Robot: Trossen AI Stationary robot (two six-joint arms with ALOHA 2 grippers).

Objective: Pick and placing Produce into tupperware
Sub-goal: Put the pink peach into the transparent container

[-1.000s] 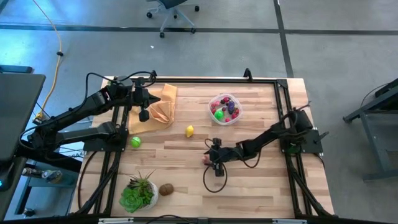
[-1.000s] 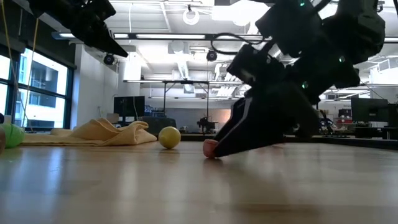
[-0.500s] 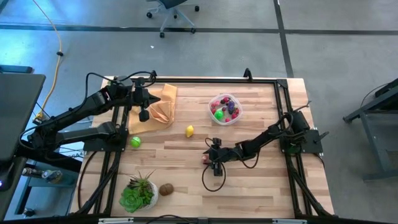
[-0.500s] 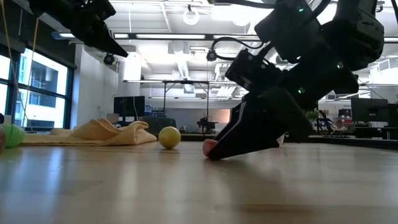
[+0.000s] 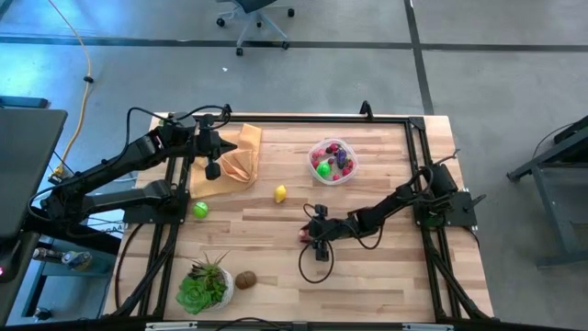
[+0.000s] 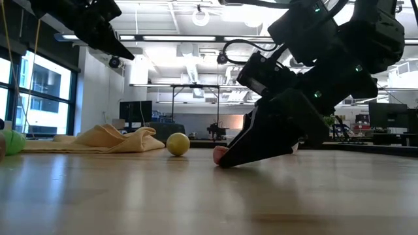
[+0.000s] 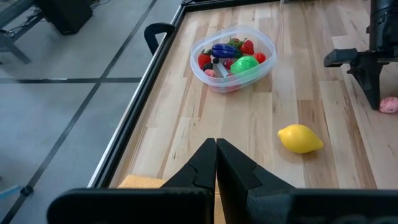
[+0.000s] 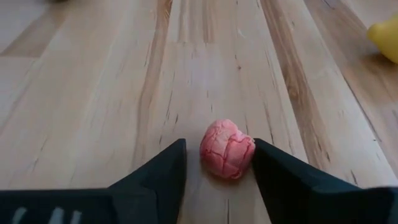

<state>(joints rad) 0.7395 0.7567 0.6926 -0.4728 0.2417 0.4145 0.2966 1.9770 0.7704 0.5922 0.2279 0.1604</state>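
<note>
A small pink produce piece [image 8: 227,149] lies on the table near its middle [image 5: 302,235]. My right gripper [image 8: 217,158] is low over the wood, open, with one finger on each side of that piece; it also shows in the high view [image 5: 310,235] and the low view [image 6: 222,158]. The tupperware [image 5: 333,161] stands toward the far right edge and holds several red, green and purple pieces [image 7: 232,57]. A yellow lemon [image 5: 280,193], a green ball [image 5: 200,209] and a brown piece [image 5: 245,279] rest on the table. My left gripper [image 7: 216,146] is shut and hovers over the tan cloth [image 5: 234,161]. My right gripper comes at the pink piece low and slanting from the table's right, with the piece on the wood between its open fingers. One finger [image 8: 264,163] stands right against the piece's side [image 8: 250,149]; I cannot tell whether it touches. The other finger stands apart.
A leafy plant in a white pot [image 5: 204,285] stands at the near left corner, next to the brown piece. The tan cloth lies bunched at the far left [image 6: 111,139]. A black frame rail [image 5: 415,175] runs along the table's edges. Bare wood lies between the lemon and the tupperware.
My right arm has sunk a little, and its gripper has closed slightly over the pink piece. The fingertips stay at the piece, which has not moved.
</note>
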